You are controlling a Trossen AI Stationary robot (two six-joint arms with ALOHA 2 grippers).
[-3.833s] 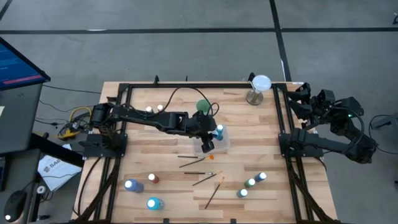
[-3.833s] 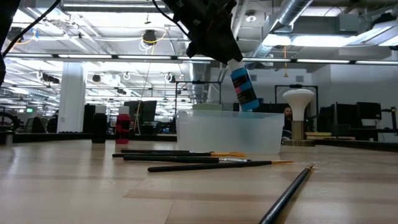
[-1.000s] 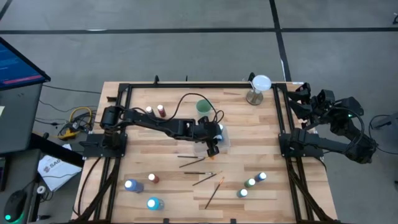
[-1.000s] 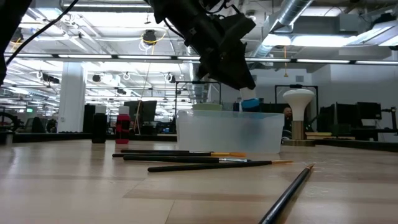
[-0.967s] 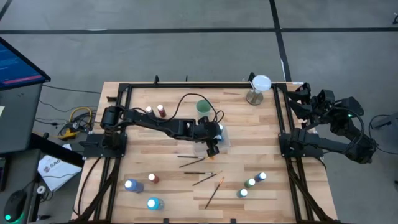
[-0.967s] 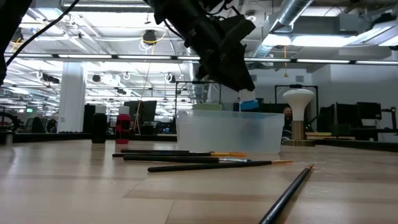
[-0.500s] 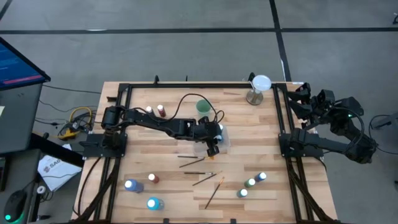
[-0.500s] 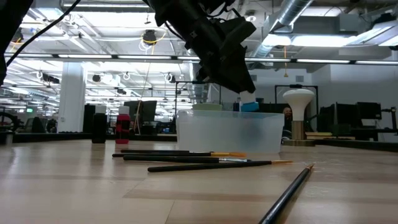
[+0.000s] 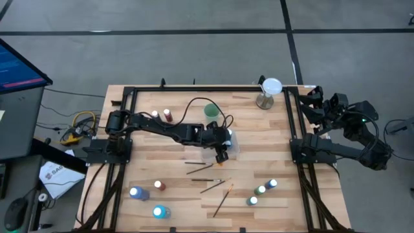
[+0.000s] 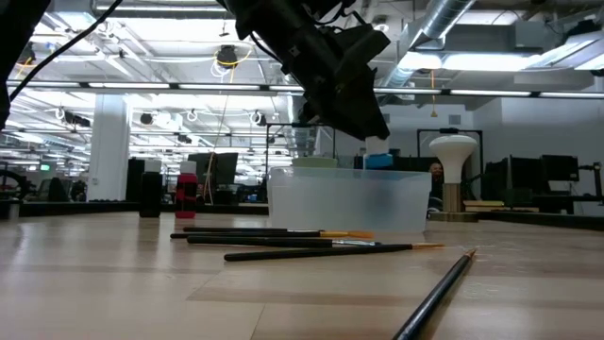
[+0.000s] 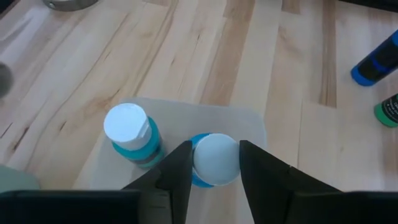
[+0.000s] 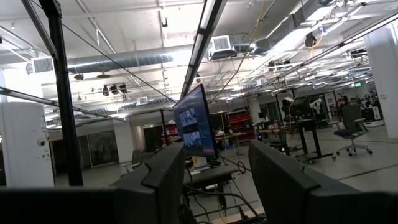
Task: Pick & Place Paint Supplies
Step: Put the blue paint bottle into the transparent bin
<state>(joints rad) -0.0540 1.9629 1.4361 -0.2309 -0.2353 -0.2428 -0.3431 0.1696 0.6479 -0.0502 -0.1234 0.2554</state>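
While over the tray (image 11: 245,121), left gripper (image 11: 214,165) fingers clasp a blue bottle (image 11: 214,160); right fingers parted.

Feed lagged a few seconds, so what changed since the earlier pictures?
The left pincer lowered the blue bottle down into the clear tray, beside another bottle, and still grips it. The brushes and the right arm, parked at the table's edge, stayed put.

Overhead, table-level and two wrist views

Inside the clear tray (image 11: 252,121), a teal bottle (image 11: 132,134) stands just beside the left gripper (image 11: 214,168); bare surface (image 9: 259,155) lies open toward the right arm.
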